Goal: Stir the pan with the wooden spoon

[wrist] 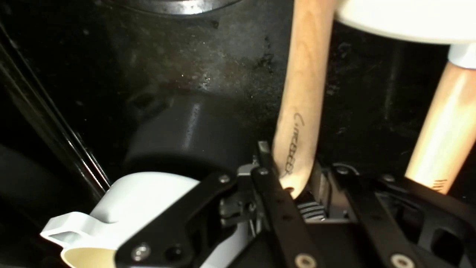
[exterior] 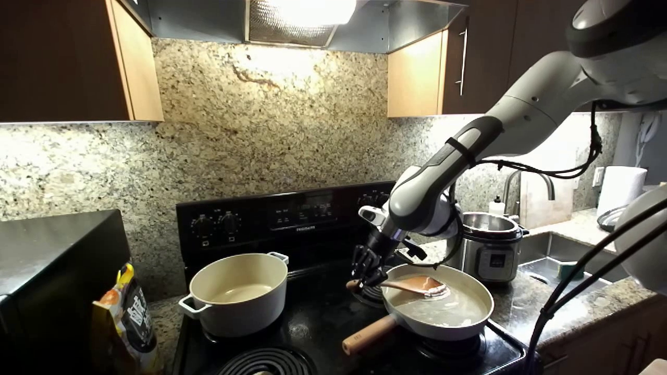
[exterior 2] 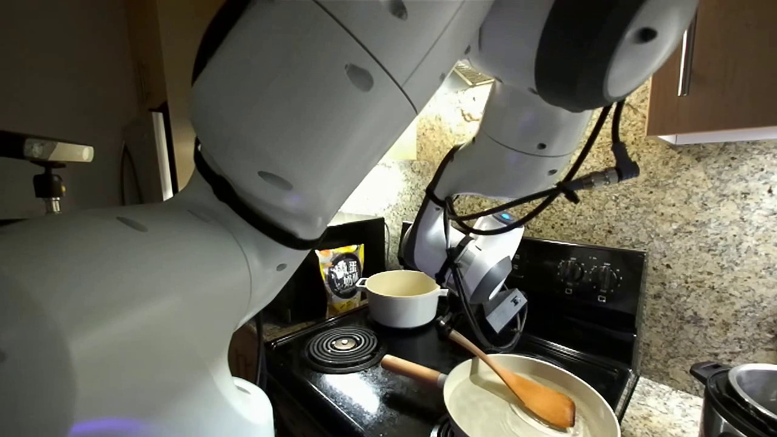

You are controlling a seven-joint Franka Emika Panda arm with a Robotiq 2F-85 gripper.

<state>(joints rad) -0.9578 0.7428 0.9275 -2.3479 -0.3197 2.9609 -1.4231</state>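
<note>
We are seeing the wooden spoon (exterior 2: 516,382) with its blade inside the pan (exterior: 448,333), seemingly touching the liquid (exterior: 419,313), so we are judging the stirring begun; further strokes and lifting-out are probably remaining. The spoon's long axis is slanting down across the rim, handle high. Our jaws are pinching the handle near its end, pressed in from both sides. The blade is pointing away from the cream pot (exterior: 239,312), roughly towards the steel cooker (exterior: 475,255).

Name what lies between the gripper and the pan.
The wooden spoon: in an exterior view, its handle bridges the stretch from the gripper to the pan, above the black stovetop.
</note>
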